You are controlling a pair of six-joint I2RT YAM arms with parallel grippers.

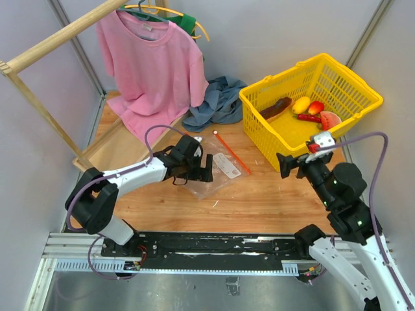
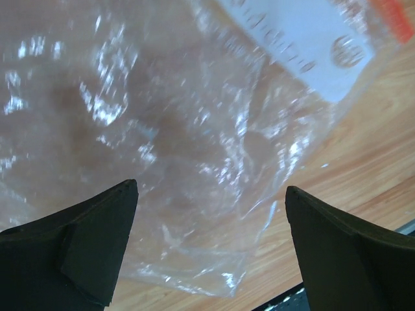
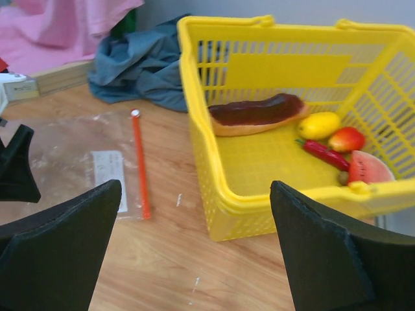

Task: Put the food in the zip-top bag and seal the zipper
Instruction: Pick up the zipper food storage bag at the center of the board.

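Left gripper [image 1: 207, 170] spread wide, empty, low over zip-top bag [image 1: 224, 173] near its front edge; bag flat on wood table [image 1: 259, 201]; zipper [image 1: 232, 153] along right edge; bare strip beyond; food [image 1: 301, 104] in yellow basket [image 1: 269, 133]; right gripper [image 1: 290, 164] spread wide, empty, beside basket's near wall.

A wooden counter [image 1: 259, 201] is closed in by plain pale grey walls [image 1: 279, 32] under even light. At ten o'clock stands a wooden rack [image 1: 58, 39] with a pink shirt [image 1: 152, 65] hanging from it. A blue-grey cloth [image 1: 217, 103] lies crumpled at twelve, and a metal rail [image 1: 65, 247] runs along six.
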